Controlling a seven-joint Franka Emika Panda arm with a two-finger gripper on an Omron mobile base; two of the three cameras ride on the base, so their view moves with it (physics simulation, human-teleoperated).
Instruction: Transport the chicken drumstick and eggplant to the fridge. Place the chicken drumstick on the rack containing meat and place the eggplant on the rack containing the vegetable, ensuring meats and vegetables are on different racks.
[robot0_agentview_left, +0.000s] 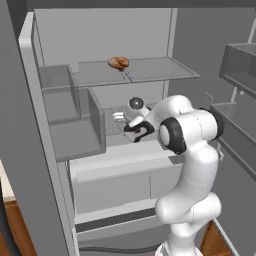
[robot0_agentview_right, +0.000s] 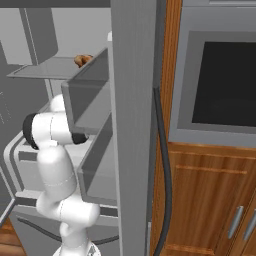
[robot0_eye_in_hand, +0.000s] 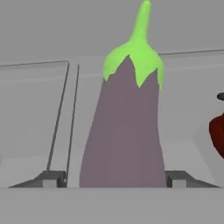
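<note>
**Q:** Where's the eggplant against the tool?

**A:** In the hand view the eggplant (robot0_eye_in_hand: 124, 131) stands dead centre, purple body running from the bottom of the frame up to the green cap and stem at top centre. The tool (robot0_eye_in_hand: 117, 179) brackets its base. I read the tool as spread. The fingertip at lower left (robot0_eye_in_hand: 54, 178) sits apart from the skin with a pale gap between them. The one at lower right is just beside the eggplant's edge, and I can't tell whether it touches.

**Q:** Anything beside it?

**A:** A dark red vegetable (robot0_eye_in_hand: 217, 140) with a dark green top, cut off by the right edge of the frame.

**Q:** The wider picture?

**A:** In the left base view the arm reaches into the open fridge (robot0_agentview_left: 50, 125), with the tool at mid-frame, below the upper glass shelf (robot0_agentview_left: 160, 70). The chicken drumstick (robot0_agentview_left: 118, 62) lies on that shelf at upper centre, well above the tool. The right base view has it at upper left, behind the door bin (robot0_agentview_right: 92, 100).
</note>
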